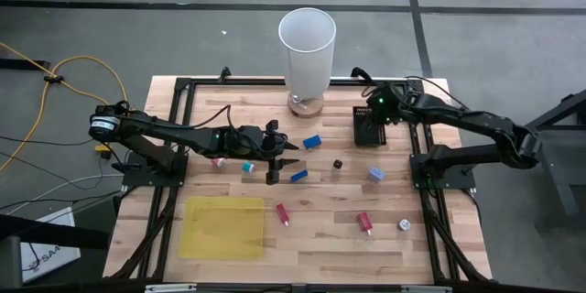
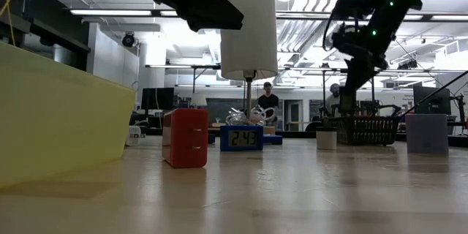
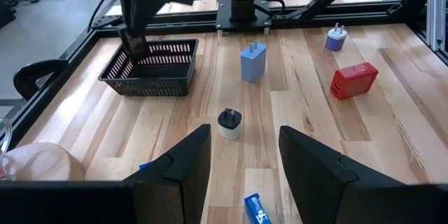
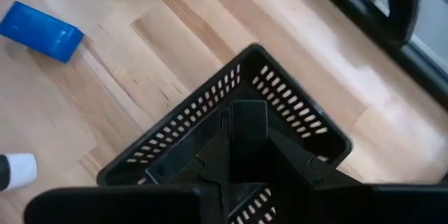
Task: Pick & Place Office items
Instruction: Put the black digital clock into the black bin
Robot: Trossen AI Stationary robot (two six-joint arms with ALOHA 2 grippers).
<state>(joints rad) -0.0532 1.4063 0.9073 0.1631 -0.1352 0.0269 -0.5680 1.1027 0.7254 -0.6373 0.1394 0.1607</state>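
Wooden tabletop (image 1: 320, 220): the left gripper (image 1: 272, 152), fingers parted and holding nothing, is poised over mid-table; a blue block (image 1: 298, 175) is seen just right of its fingertips, lying slantwise.

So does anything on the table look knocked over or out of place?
Nothing looks spilled or damaged. The small office items lie scattered loose on the table, several on their sides, and the black basket looks empty, with the right tool shut above it.

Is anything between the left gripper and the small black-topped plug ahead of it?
A blue piece lies right by the open left gripper, near that line; otherwise nothing visible up to the plug.
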